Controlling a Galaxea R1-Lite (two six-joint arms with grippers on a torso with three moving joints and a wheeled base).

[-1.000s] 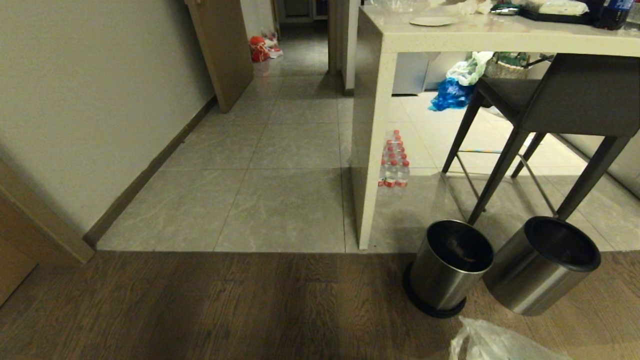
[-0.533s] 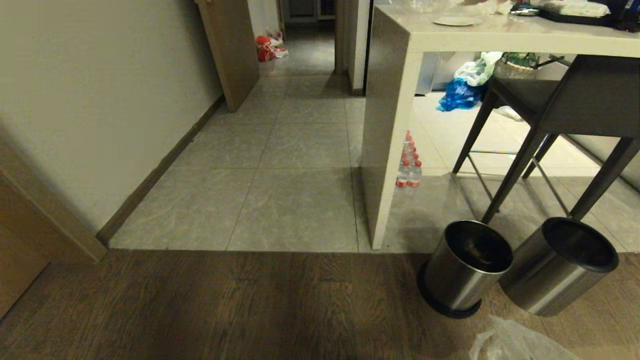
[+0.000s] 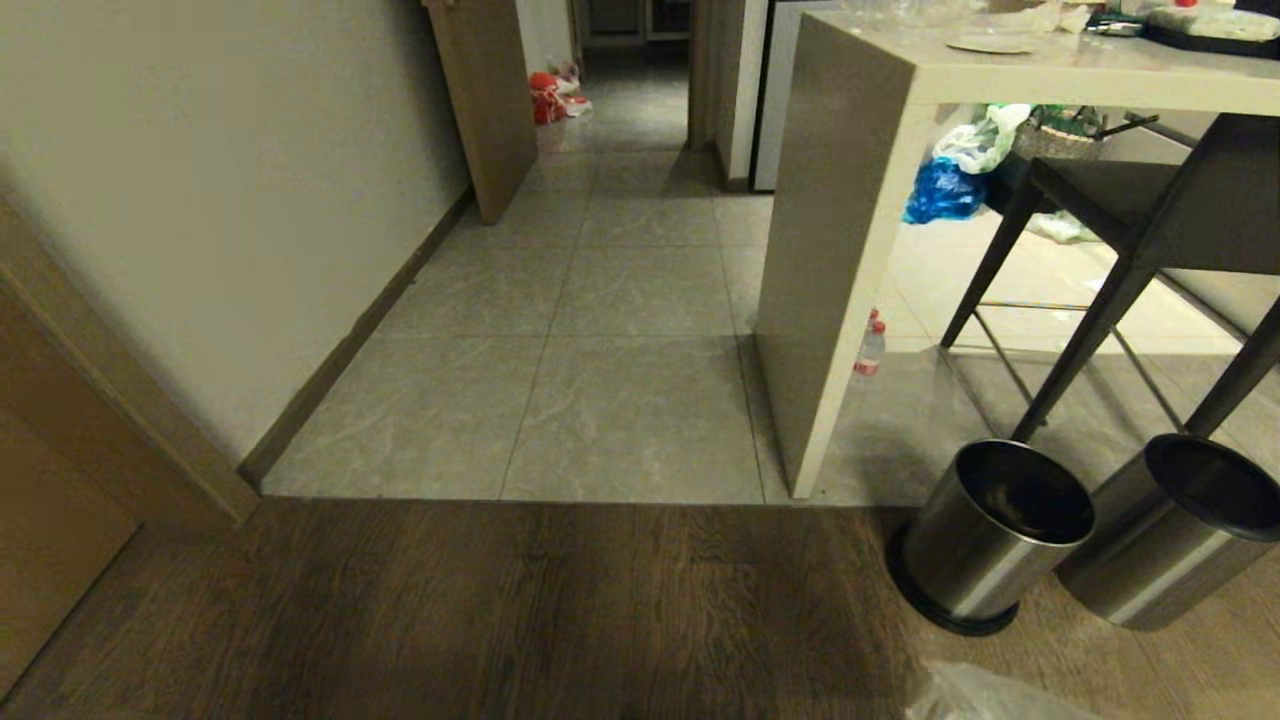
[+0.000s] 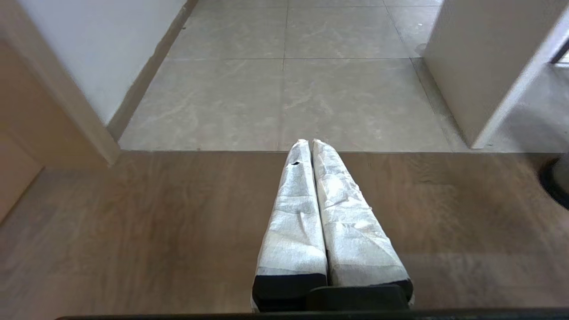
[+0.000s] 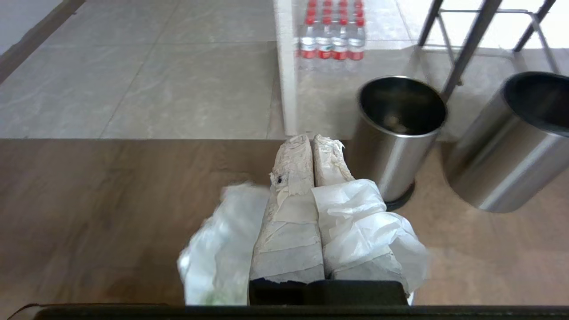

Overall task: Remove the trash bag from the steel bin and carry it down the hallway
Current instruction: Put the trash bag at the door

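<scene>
Open hallway (image 3: 640,290) ahead between wall (image 3: 200,200) and counter leg (image 3: 830,280).

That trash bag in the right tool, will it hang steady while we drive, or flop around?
Likely floppy: the trash bag is thin, crinkled film bunched around the shut right tool, with loose folds on both sides. It looks light, so it may sway and rustle. The film looks slick, so it could creep out of the grip.

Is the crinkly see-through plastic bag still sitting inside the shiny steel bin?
No, the right gripper is shut on the trash bag, outside the steel bin.
</scene>
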